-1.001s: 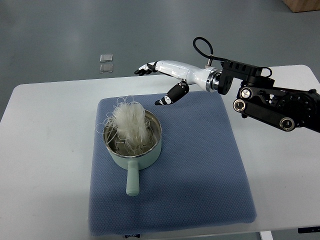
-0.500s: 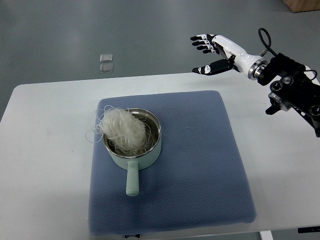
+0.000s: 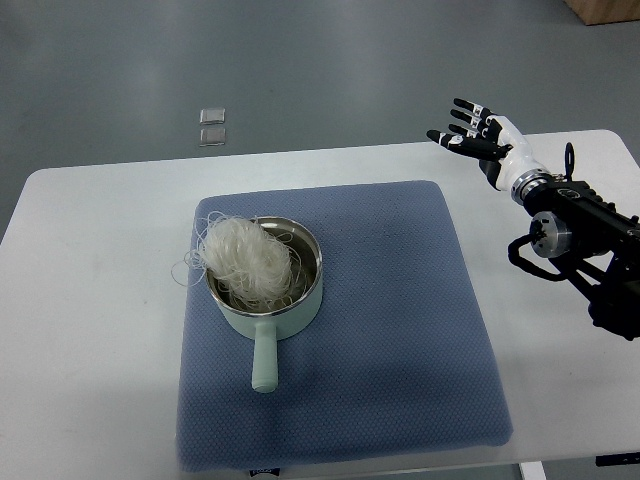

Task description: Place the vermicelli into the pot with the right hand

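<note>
Blue mat (image 3: 400, 330) bare right of pot (image 3: 268, 290) — vermicelli (image 3: 245, 262) heaped above its rim, handle toward camera

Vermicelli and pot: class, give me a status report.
Right hand open, empty, clear of the mat. Vermicelli in pot, strands over the rim. Nothing in the way.

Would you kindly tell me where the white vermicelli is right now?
In the top view, the white vermicelli sits heaped in the pale green pot on the left part of the blue mat, some strands spilling over the pot's left rim.
</note>
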